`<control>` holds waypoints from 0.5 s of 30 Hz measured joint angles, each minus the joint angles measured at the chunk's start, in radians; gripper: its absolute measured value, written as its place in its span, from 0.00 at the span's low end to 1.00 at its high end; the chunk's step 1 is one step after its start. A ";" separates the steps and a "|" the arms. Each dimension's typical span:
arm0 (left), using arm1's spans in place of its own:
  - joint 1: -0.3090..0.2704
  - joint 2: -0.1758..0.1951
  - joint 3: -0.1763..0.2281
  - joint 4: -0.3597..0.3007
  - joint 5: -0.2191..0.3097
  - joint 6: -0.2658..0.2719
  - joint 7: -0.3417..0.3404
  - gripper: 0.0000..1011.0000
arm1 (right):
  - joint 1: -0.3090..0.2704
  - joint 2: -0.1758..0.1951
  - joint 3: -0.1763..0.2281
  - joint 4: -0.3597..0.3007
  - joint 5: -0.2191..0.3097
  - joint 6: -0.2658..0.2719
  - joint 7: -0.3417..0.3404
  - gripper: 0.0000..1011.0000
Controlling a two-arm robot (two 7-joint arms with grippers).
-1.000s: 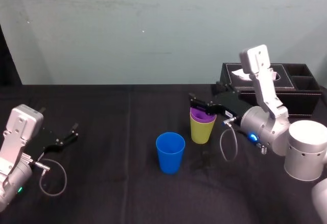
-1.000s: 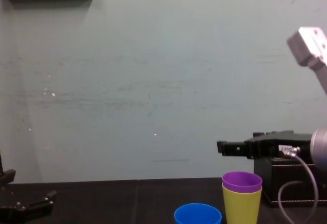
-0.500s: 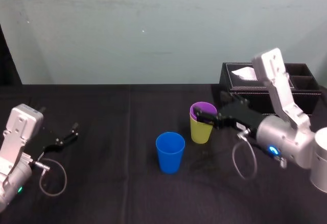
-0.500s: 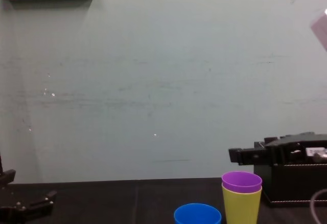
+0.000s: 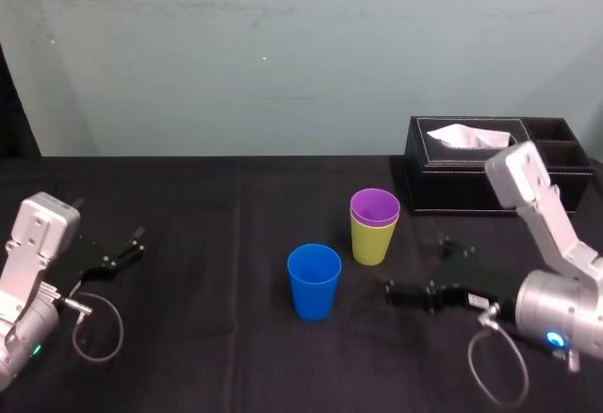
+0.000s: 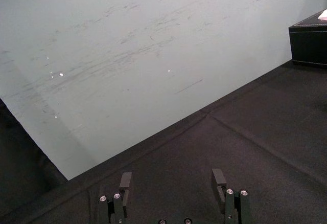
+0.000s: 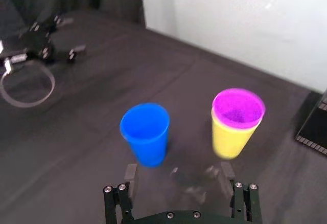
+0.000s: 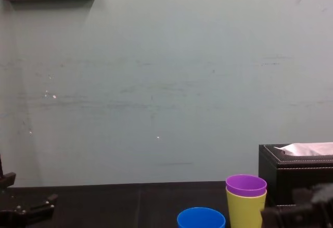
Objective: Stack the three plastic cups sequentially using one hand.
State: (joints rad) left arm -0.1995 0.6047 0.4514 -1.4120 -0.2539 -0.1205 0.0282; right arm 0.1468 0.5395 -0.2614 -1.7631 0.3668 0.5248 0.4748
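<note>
The right gripper, jaws spread and empty, hangs low just near-right of the blue cup. A clumsy approach could topple this lone cup or knock the purple cup, nested in the yellow-green cup behind. Counted: two grippers, the left gripper parked unclenched near left; one black tissue box far right; three cups.

Silver-grey arms; black left pincer, right pincer; looped grey cables.
</note>
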 joint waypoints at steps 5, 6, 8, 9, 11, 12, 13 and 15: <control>0.000 0.000 0.000 0.000 0.000 0.000 0.000 0.99 | -0.028 0.036 -0.020 -0.017 0.009 0.014 0.018 0.99; 0.000 0.000 0.000 0.000 0.000 0.000 0.000 0.99 | -0.034 0.043 -0.029 -0.020 0.010 0.016 0.022 0.99; 0.000 0.000 0.000 0.000 0.000 0.000 0.000 0.99 | -0.038 0.049 -0.040 -0.023 0.011 0.017 0.024 0.99; 0.000 0.000 0.000 0.000 0.000 0.000 0.000 0.99 | -0.041 0.053 -0.049 -0.025 0.011 0.017 0.027 0.99; 0.000 0.000 0.000 0.000 0.000 0.000 0.000 0.99 | -0.043 0.057 -0.060 -0.025 0.012 0.014 0.030 0.99; 0.000 0.000 0.000 0.000 0.000 0.000 0.000 0.99 | -0.044 0.059 -0.068 -0.025 0.013 0.008 0.032 0.99; 0.000 0.000 0.000 0.000 0.000 0.000 0.000 0.99 | -0.044 0.059 -0.074 -0.024 0.013 0.004 0.034 0.99; 0.000 0.000 0.000 0.000 0.000 0.000 0.000 0.99 | -0.043 0.059 -0.087 -0.018 0.013 -0.005 0.035 0.99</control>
State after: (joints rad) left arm -0.1995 0.6047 0.4514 -1.4120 -0.2539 -0.1205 0.0283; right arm 0.1037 0.5989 -0.3484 -1.7813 0.3801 0.5196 0.5097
